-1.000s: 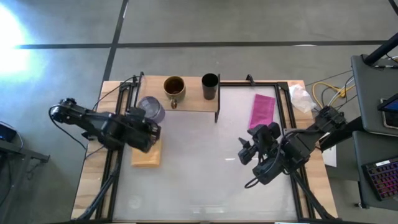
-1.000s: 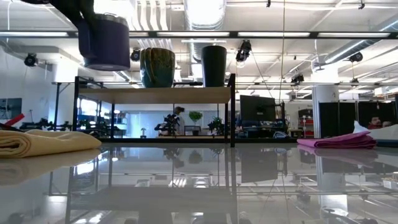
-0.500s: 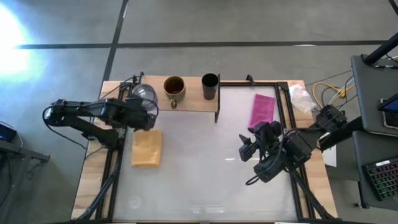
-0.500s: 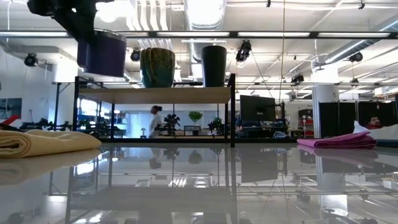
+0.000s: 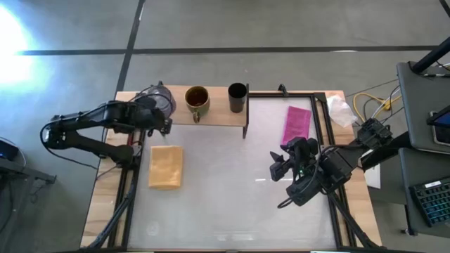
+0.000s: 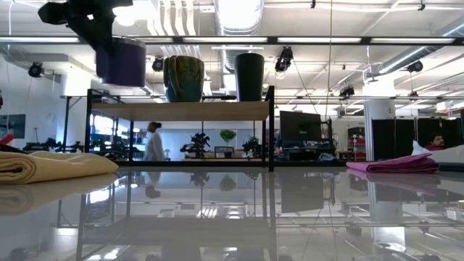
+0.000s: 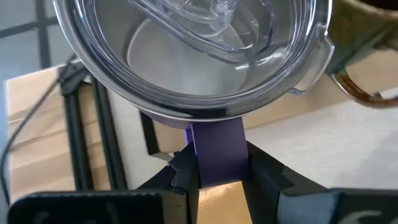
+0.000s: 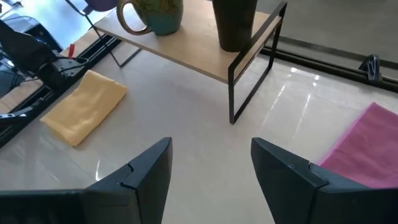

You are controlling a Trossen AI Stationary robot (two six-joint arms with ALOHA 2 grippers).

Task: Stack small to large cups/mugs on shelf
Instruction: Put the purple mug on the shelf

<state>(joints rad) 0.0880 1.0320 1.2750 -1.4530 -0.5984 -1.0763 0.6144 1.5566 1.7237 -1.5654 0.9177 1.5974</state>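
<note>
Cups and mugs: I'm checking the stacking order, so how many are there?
3. The small black handleless cup and olive-brown handled mug stand on the low light-wood shelf. The purple silver-topped mug hangs above its other end, in the left claw.

The shelf's (image 5: 218, 116) left end is lying bare; the olive mug (image 5: 197, 99) and black cup (image 5: 238, 95) are crowding its middle and right.

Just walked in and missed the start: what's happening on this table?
The left gripper holds the purple mug by its handle, above the left end of the shelf. The olive mug and black cup already stand there. The right gripper waits open over the table, near the pink cloth.
</note>
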